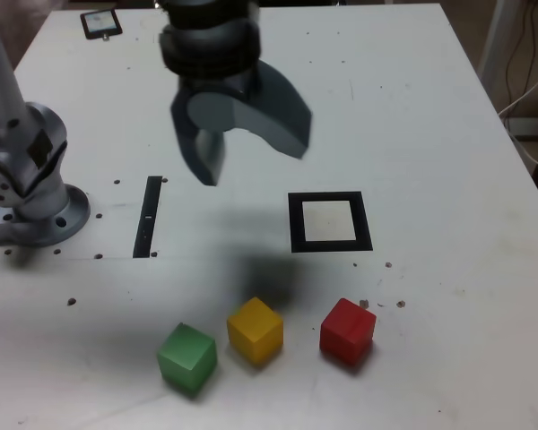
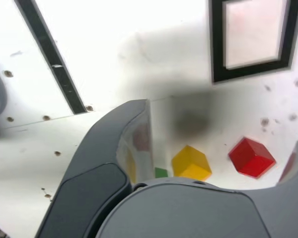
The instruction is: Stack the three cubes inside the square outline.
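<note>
The gripper (image 1: 247,152) hangs in the air above the white table (image 1: 430,107) with its two dark grey jaws spread apart and nothing between them; in the exterior view it sits over the bare stretch between the thin black strip (image 1: 149,217) and the square outline (image 1: 329,222), clear of both; the outline lies flat toward the exterior view's right, its white centre holding nothing; nearer the camera the three cubes rest on the table in a loose row, apart from one another and outside the outline, with the green cube (image 1: 187,357) at the exterior view's left, the yellow cube (image 1: 255,330) in the middle and the red cube (image 1: 348,331) at the right, just below the outline; the wrist view looks down past the jaws onto the yellow cube (image 2: 191,162) and red cube (image 2: 251,156), with only a sliver of the green cube (image 2: 161,172) showing; the arm's base (image 1: 31,193) stands at the exterior view's left edge; a small dark-framed card (image 1: 100,23) lies at the far corner.
</note>
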